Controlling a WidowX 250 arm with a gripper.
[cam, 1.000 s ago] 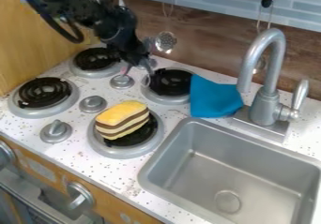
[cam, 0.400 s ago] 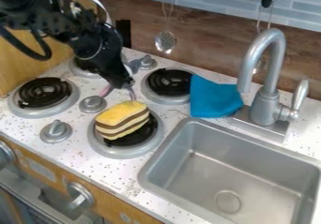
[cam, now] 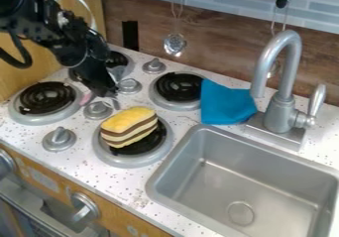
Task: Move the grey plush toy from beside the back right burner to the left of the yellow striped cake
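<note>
Grey, a sink (cam: 278, 181) fills 5 o'clock of the view, with a round burner (cam: 119, 160) at 7 and a blue cloth (cam: 227, 103) at 3. The black gripper (cam: 101, 101) hangs at 9 o'clock, empty, fingers well apart, near the striped cake (cam: 129, 126), which sits on that burner at 8.

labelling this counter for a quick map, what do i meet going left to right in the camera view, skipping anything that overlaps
Leftmost burner → yellow-topped striped block → blue cloth → faucet handle
</note>
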